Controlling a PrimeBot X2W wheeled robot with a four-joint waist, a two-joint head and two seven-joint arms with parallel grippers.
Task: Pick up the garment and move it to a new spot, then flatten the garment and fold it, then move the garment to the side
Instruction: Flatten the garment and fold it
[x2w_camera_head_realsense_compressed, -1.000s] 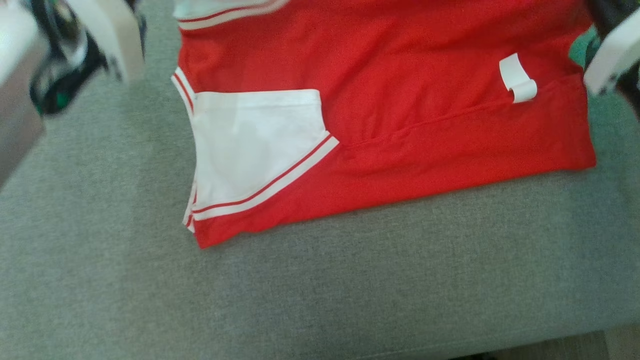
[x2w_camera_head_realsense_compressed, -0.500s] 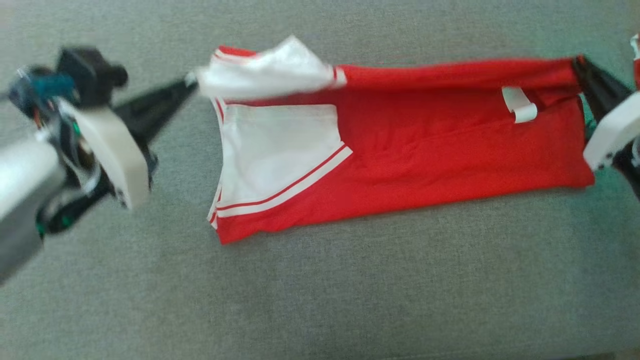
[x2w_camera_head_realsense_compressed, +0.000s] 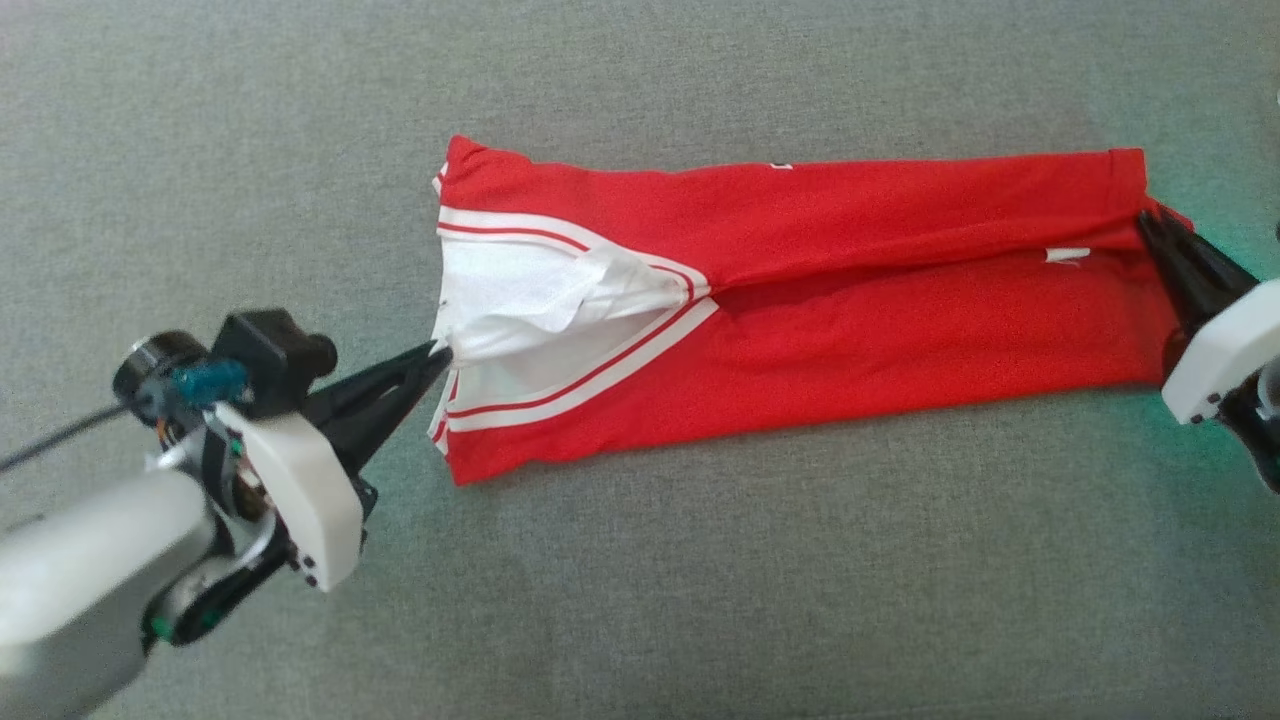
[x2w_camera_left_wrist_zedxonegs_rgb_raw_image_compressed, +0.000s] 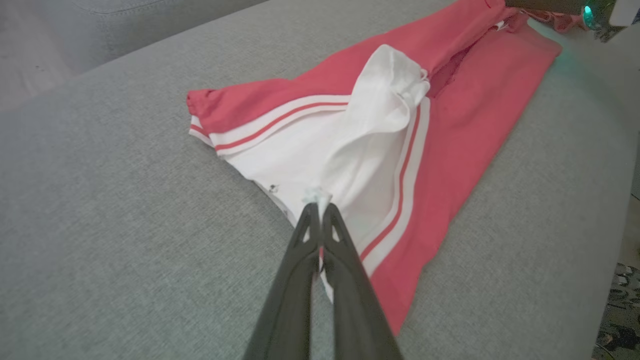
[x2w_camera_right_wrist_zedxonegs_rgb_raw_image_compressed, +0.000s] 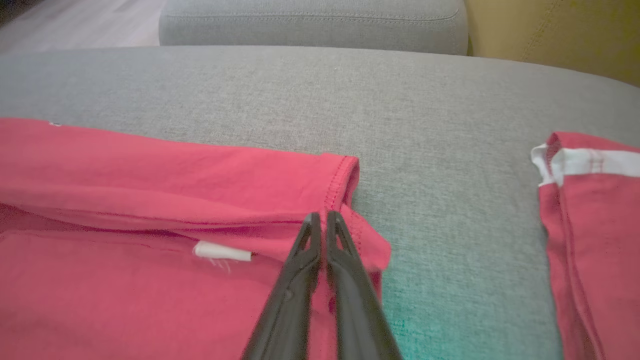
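The garment (x2w_camera_head_realsense_compressed: 850, 300) is a red shirt with white, red-striped sleeves, lying in a long folded band across the grey cushion. My left gripper (x2w_camera_head_realsense_compressed: 438, 352) is shut on the white sleeve edge at the garment's left end; the left wrist view has the white cloth (x2w_camera_left_wrist_zedxonegs_rgb_raw_image_compressed: 370, 130) pinched at my left gripper's (x2w_camera_left_wrist_zedxonegs_rgb_raw_image_compressed: 318, 202) tips. My right gripper (x2w_camera_head_realsense_compressed: 1150, 222) is shut on the red hem corner at the right end. In the right wrist view my right gripper (x2w_camera_right_wrist_zedxonegs_rgb_raw_image_compressed: 320, 216) meets the garment (x2w_camera_right_wrist_zedxonegs_rgb_raw_image_compressed: 150, 200) by its stitched hem. A white label (x2w_camera_right_wrist_zedxonegs_rgb_raw_image_compressed: 222, 251) pokes out of the fold.
The grey sofa cushion (x2w_camera_head_realsense_compressed: 700, 600) stretches wide in front of and behind the garment. A second red and white piece of cloth (x2w_camera_right_wrist_zedxonegs_rgb_raw_image_compressed: 590, 210) lies to the right in the right wrist view. A grey backrest (x2w_camera_right_wrist_zedxonegs_rgb_raw_image_compressed: 310, 22) rises beyond.
The head camera has tilted. Both grippers have brought the garment's far edge toward me and down, so it now lies as a narrow band with the sleeves meeting in the middle.
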